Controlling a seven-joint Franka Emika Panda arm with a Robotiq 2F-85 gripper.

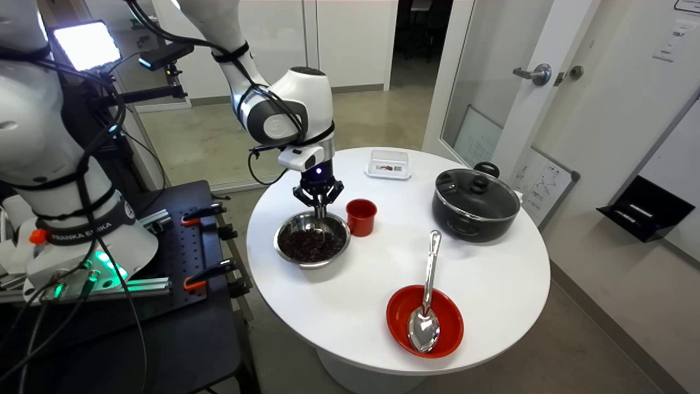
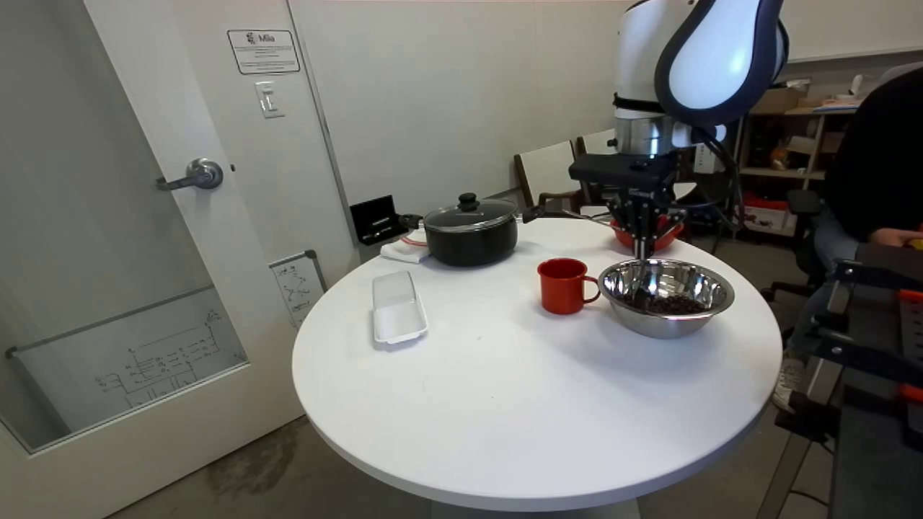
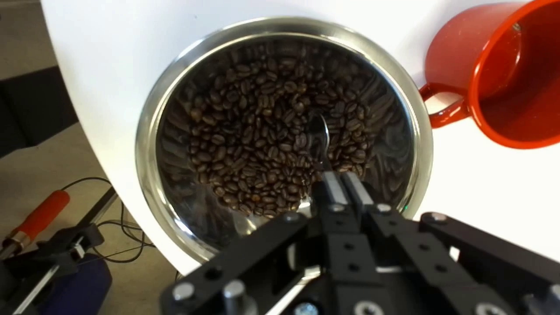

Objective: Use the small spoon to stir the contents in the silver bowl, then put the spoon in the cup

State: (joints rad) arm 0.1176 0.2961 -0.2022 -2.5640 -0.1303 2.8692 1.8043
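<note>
Round white tabletop (image 2: 490,411), white door (image 2: 223,238) nearby: one round silver bowl (image 3: 145,135), one red cylindrical cup (image 2: 562,288); fingers (image 3: 335,189) clamp one small metal spoon (image 3: 318,135).

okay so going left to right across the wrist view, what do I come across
Orange-red handle, left rim of the silver bowl, small spoon, right rim of the bowl, red cup.

The rounded white arm (image 1: 313,90) has black cables (image 1: 170,37), FRANKA lettering (image 1: 68,234) and a silver-screwed black tool (image 3: 342,186).
</note>
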